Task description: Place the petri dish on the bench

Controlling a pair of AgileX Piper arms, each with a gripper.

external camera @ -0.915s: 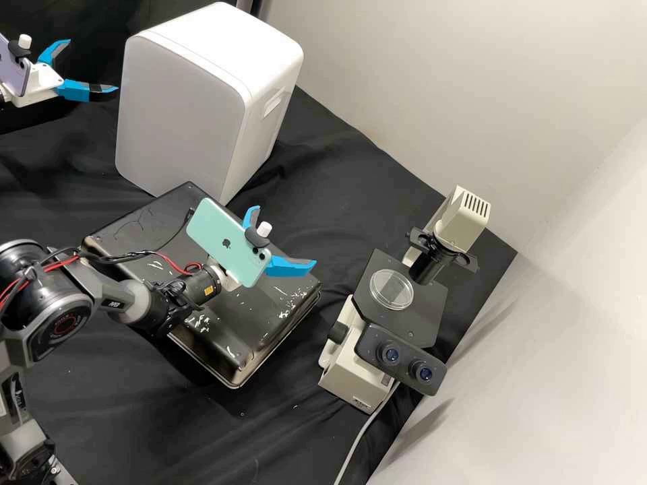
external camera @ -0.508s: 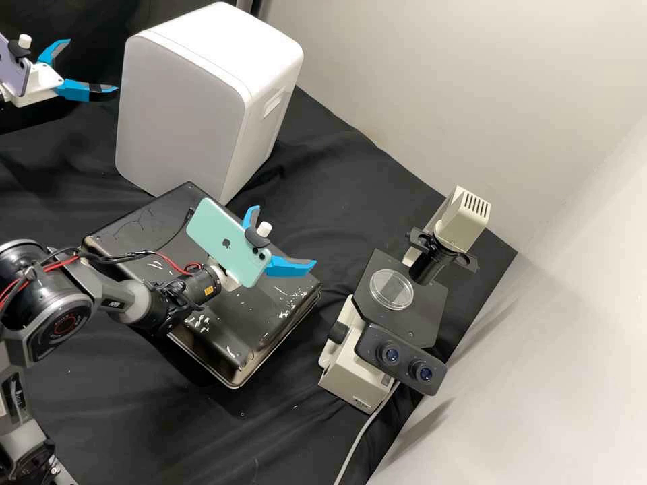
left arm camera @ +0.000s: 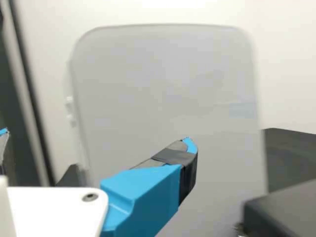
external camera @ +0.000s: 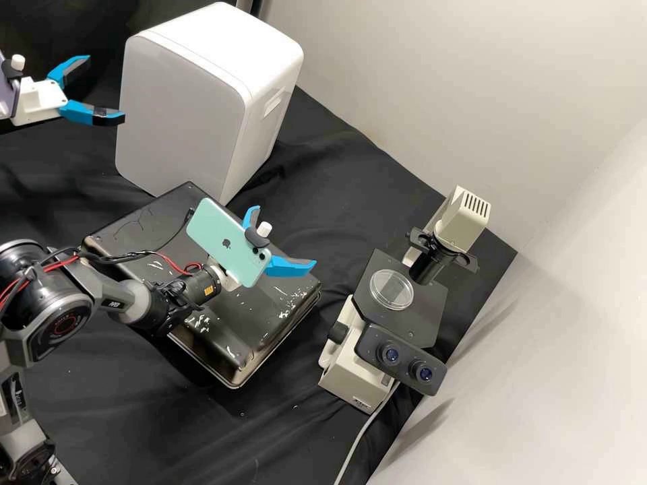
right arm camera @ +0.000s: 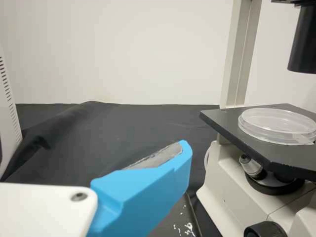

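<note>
Over the last 0.9 s only the left gripper (external camera: 104, 87) is seen to have shifted: it is now set slightly lower and turned a little, beside the white box (external camera: 202, 94) at the far side of the bench (external camera: 337, 168). Its 2 blue fingers are spread wide and nothing is held between them.

The right gripper (external camera: 284, 236) is unchanged. It is held above the dark flat tray (external camera: 222, 337), also spread wide and empty, and is aimed toward the microscope (external camera: 360, 377).

The petri dish (external camera: 392, 288) has not been moved. It is found on the black stage (external camera: 431, 306) of the microscope, just in front of the condenser column and well apart from both grippers.

For the task, little is judged to be gained so far. The dish has yet to be reached and grasped, and the right gripper is judged the better placed for that.

The dish is laid flat and level, with its broad face upward. Since it is round, no long axis can be given and no direction is pointed out.
</note>
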